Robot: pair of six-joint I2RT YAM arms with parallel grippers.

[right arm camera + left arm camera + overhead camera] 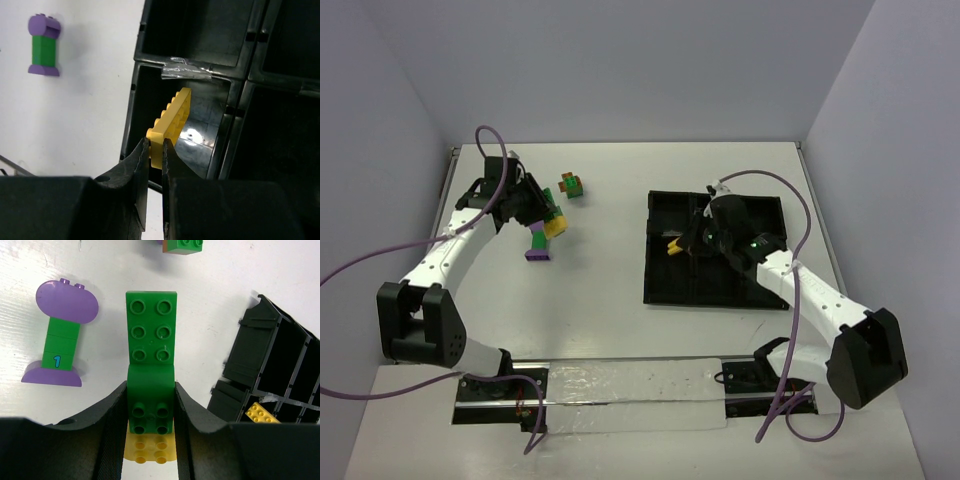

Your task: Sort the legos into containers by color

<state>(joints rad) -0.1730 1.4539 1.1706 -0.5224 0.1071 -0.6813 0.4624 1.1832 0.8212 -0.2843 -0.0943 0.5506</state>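
Right tool point(156, 149) pinches a yellow brick point(172, 119) above the tray point(141, 30)'s left side, due for release; left tool point(150, 400) clamps a green-yellow cluster point(151, 330).

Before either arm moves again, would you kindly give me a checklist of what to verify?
1. Right pincer shut on the yellow plate: ok.
2. Plate over the taped tray compartment: ok, though close to its left wall.
3. That compartment free of other colours: cannot tell; the pincer hides its near part.
4. Left pincer shut on the green-and-yellow cluster: ok.
5. Held cluster split into single colours: not ok; green and yellow are joined.
6. Purple-and-green piece apart from the held cluster: ok.
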